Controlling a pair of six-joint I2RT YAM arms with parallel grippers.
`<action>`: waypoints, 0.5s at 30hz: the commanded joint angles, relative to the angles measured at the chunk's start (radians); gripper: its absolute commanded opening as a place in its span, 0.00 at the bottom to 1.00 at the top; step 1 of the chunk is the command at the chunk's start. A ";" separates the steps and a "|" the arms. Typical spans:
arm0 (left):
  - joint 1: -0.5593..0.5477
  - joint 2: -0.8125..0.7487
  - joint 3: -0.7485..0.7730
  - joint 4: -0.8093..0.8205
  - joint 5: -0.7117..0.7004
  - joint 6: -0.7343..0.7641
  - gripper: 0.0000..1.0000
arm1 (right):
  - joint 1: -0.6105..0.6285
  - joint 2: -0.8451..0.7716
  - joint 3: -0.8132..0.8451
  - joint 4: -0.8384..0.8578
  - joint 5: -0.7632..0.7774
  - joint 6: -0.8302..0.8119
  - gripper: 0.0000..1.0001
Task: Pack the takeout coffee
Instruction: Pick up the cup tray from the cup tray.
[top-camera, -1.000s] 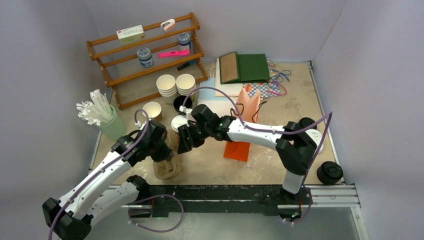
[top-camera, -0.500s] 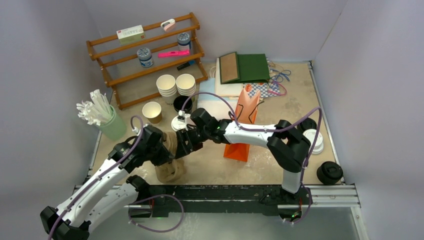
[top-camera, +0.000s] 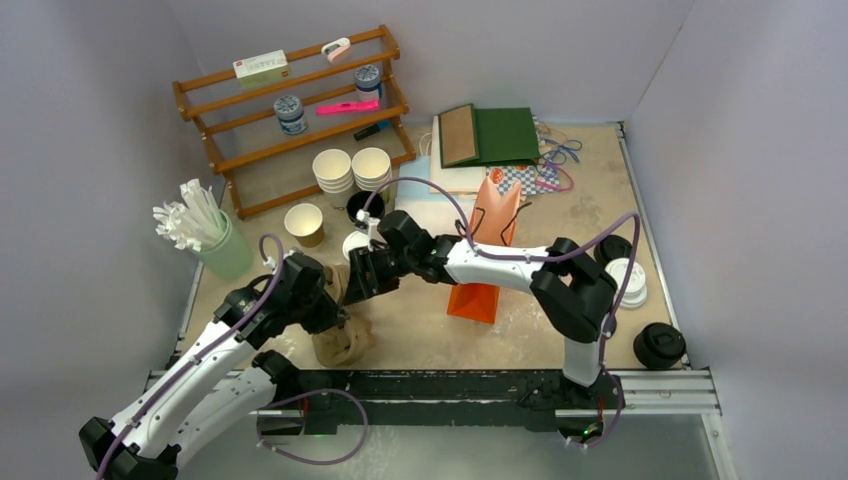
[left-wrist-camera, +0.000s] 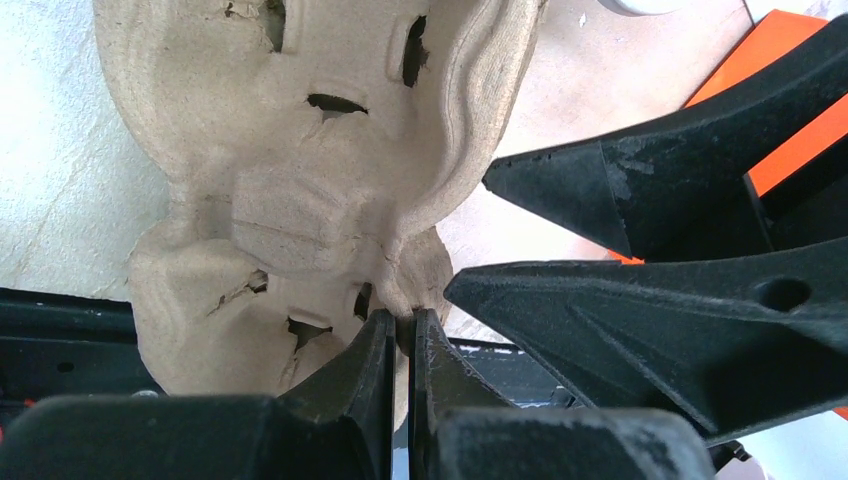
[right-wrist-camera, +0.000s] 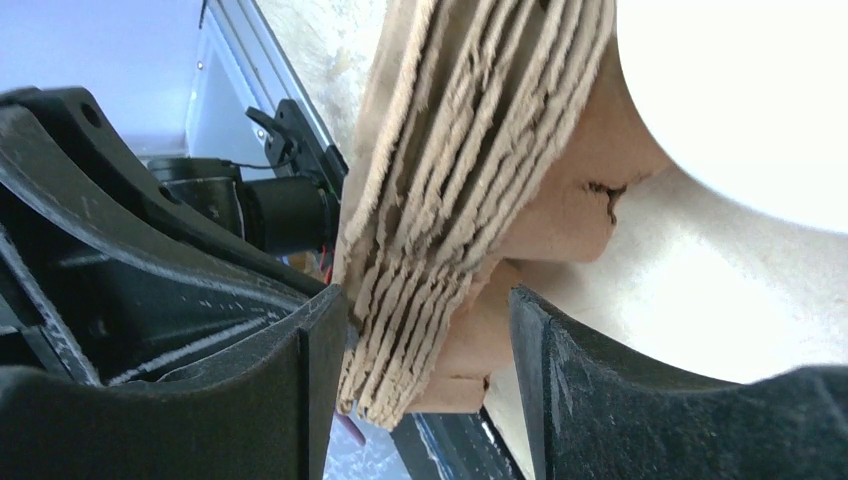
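A: Found the kraft-paper cup standing open and lidless in front of the wooden rack. Spotted a white lid lying just beside the right gripper. Counted neither as packed.

B: Noted the same. Nearer in, saw the stack of pulp cup carriers tipped up between both arms, well apart from that cup.

A: Feared a bad peel there. Looked tightly nested, so could have lifted two or three carriers together, or torn the thin pulp under a hard pull. Could also have knocked the lid away with the right wrist.

B: Agreed. Checked the fingers next. Found the left gripper clamped almost fully closed on a thin rim of the pulp. Found the right gripper's jaws apart around the stack's edge, with one finger against the sheets and the other just beside the lowest bulge. Could not tell whether squeezing at all.
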 joint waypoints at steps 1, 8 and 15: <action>-0.002 0.002 0.013 0.026 0.010 -0.007 0.00 | -0.005 0.030 0.066 0.040 0.030 0.018 0.62; -0.002 0.017 0.023 0.030 0.009 0.006 0.00 | -0.005 0.063 0.096 0.017 0.056 0.009 0.61; -0.003 0.029 0.034 0.033 0.006 0.015 0.00 | -0.005 0.068 0.093 -0.008 0.075 0.014 0.48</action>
